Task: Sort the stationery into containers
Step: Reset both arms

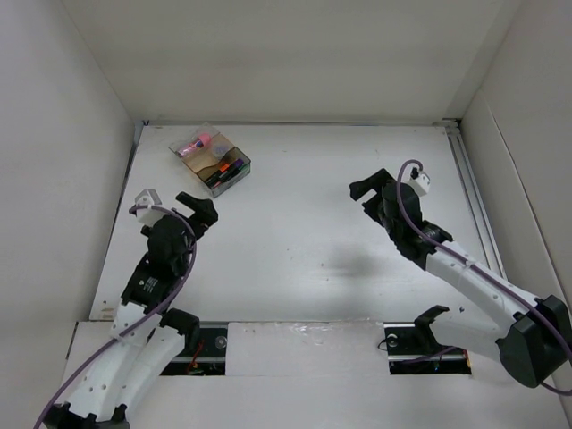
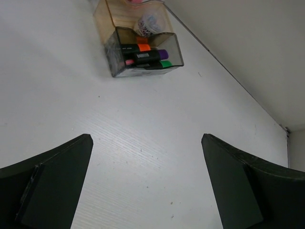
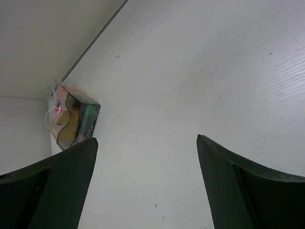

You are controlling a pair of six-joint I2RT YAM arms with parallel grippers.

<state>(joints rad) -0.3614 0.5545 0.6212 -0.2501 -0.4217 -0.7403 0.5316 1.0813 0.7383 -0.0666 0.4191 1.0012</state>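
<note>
The clear divided box [image 1: 212,159] stands at the back left of the white table; its near wall [image 2: 143,71] shows at the top, left of centre, in the left wrist view, and it shows small at far left [image 3: 71,123] in the right wrist view. Black highlighters [image 2: 143,56] with orange, purple and green ends lie in its near compartment. A pink-topped bottle [image 1: 198,141] lies in the far one. My left gripper [image 1: 201,211] hangs open just in front of the box, nothing between its fingers [image 2: 57,176]. My right gripper [image 1: 368,189] is open at mid-right, empty, far from the box.
White walls close in the table on the left, back and right. A dark seam [image 1: 295,121] runs along the back edge. Two arm bases [image 1: 420,344] sit at the near edge.
</note>
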